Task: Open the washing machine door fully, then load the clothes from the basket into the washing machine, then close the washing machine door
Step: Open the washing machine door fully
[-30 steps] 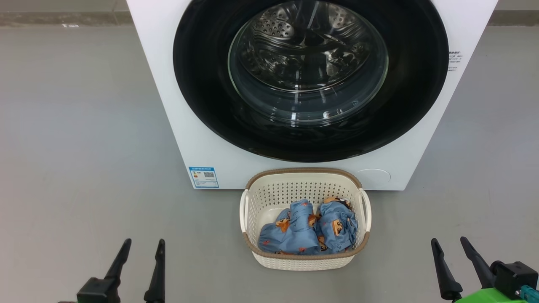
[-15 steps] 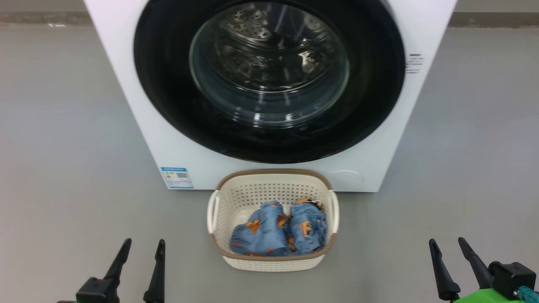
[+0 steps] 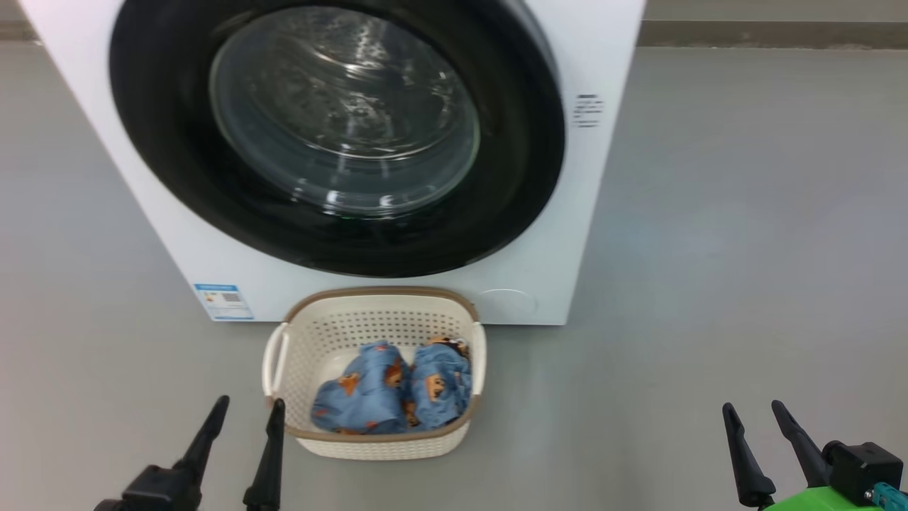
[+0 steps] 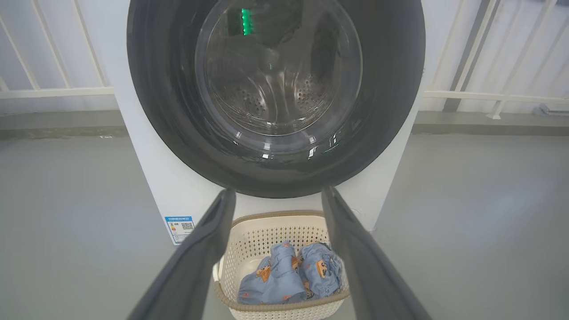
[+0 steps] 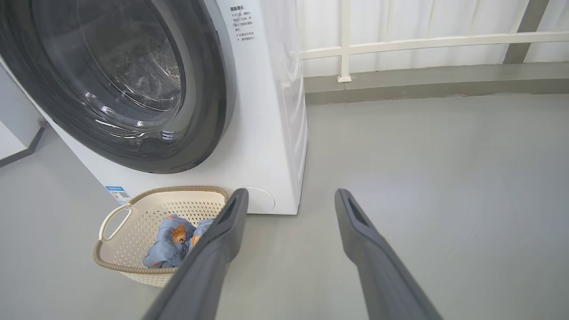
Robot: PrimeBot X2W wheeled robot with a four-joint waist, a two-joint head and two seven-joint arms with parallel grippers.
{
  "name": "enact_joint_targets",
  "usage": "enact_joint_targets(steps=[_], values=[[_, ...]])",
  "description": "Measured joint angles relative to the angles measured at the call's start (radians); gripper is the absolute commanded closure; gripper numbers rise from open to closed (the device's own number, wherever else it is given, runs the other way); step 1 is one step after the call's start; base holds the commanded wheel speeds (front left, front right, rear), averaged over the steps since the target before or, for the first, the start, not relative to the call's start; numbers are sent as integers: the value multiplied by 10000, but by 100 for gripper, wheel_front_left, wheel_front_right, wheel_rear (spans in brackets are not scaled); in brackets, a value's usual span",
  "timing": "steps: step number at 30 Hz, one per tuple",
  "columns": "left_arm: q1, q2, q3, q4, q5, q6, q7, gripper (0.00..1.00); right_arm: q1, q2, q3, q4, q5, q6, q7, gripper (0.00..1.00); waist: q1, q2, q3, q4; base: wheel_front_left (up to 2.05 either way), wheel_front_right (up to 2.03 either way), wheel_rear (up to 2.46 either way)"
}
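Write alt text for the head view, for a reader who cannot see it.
A white washing machine with its black door closed stands on a grey floor, with a cream basket of blue clothes in front of it. The left gripper and right gripper, open and empty, show at the bottom.

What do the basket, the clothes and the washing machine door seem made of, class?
The basket: likely moulded plastic, matt cream; rows of punched holes. The clothes: soft printed fabric; creases, folds. The washing machine door: glossy black surround, probably plastic, with clear glass-like window; sharp reflections.
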Motion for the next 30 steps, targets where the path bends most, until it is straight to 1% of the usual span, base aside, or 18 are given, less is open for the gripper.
enact_joint_targets(steps=[1,2,9,18,19,20,21,22,25,30], values=[[0,0,0,0,0,0,0,0,0,0,0,0,0,0,0,0,0,0,0,0,121,121,-243],[-1,-2,44,-128,-347,0,0,0,0,-2,-2,0,0,0,0,0,0,0,7,-7,106,106,-211],[17,-6,33,-268,-508,0,-2,0,1,-35,-82,0,6,0,0,0,0,0,0,-22,74,74,-148],[171,-4,-102,-278,-535,0,0,0,2,10,-127,-4,8,0,0,0,0,0,6,54,15,15,-31],[199,-2,-113,-276,-537,0,0,0,0,44,-136,-17,19,0,0,13,0,0,5,62,0,0,0],[202,-2,-123,-278,-546,0,0,0,-1,79,-134,-23,86,0,0,61,0,0,5,68,0,0,0],[202,-2,-130,-278,-570,0,0,0,-4,94,-119,-48,138,0,0,96,0,0,7,71,0,0,0],[202,-2,-134,-278,-606,0,-2,0,-22,98,-109,-102,176,0,0,100,0,0,9,69,0,0,0],[202,-2,-167,-278,-673,0,0,0,-191,127,-113,-303,470,0,-4,100,0,0,28,57,0,0,0],[190,0,-288,-297,-746,0,0,0,-1103,203,-35,-458,1250,0,-8,100,0,0,62,98,0,0,0]])
